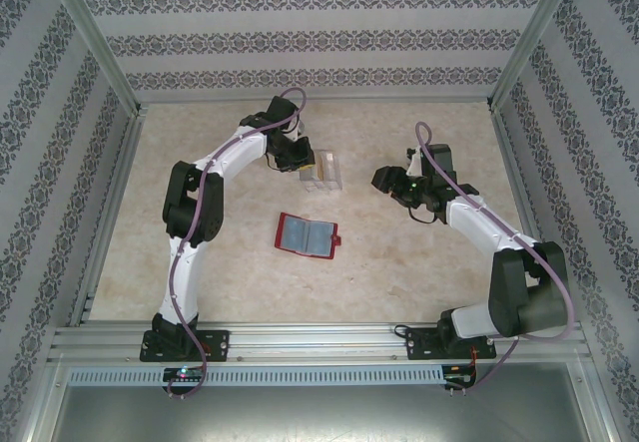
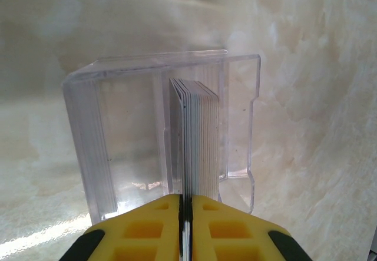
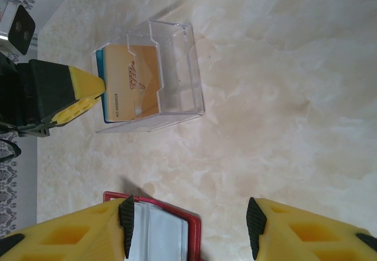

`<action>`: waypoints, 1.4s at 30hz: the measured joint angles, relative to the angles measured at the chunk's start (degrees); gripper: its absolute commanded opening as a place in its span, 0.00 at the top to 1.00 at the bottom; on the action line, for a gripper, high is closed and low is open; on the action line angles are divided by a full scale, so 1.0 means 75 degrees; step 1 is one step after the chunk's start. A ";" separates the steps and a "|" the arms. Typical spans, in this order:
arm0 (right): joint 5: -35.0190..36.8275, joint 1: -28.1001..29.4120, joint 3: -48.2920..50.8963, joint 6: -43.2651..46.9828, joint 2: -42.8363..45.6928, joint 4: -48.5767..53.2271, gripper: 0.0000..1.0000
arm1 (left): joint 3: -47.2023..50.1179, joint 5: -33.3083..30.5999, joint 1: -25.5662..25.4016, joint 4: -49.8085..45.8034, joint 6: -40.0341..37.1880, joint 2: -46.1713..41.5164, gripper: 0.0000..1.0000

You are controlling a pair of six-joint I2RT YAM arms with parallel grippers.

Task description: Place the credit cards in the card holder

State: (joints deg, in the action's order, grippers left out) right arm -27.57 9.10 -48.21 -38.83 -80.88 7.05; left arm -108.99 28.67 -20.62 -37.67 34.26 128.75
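Cards (image 2: 194,134) stand on edge in a tight stack inside a clear case (image 2: 129,125). The case sits on the bench (image 2: 306,96), toward the far side and a little left of centre in the top view. Seen from the right wrist, the front card is orange-tan with a blue one just behind it. The left tool (image 2: 186,205) is at the case. Its yellow fingers (image 2: 147,228) are drawn narrow, nearly touching, and a thin card edge from the stack is pinched in the slit between them. I cannot tell how many cards are in that pinch. The holder (image 1: 307,234) lies open and flat at mid-bench with its grey-blue pockets up. It is nearer the arm bases than the case and apart from it. The right tool (image 3: 188,225) hangs above the bench, to the right of the case in the top view. Its jaws stand fairly wide with nothing gripped. In its wrist view, a red corner of the holder shows beside one finger.
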 measured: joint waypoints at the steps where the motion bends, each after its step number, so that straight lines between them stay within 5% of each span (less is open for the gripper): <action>1: -0.0003 0.0000 0.0000 0.0000 -0.0012 -0.0003 0.45 | 0.0000 0.0000 0.0000 0.0000 0.0000 0.0000 0.83; 42: -0.0052 0.0000 0.0000 0.0000 -0.0038 0.0000 0.45 | 0.0128 0.0455 0.0067 0.0382 0.0087 -0.0017 0.78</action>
State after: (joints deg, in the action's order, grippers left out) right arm -27.97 9.10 -48.21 -38.83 -81.17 7.05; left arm -108.03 32.08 -20.12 -34.81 34.92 128.62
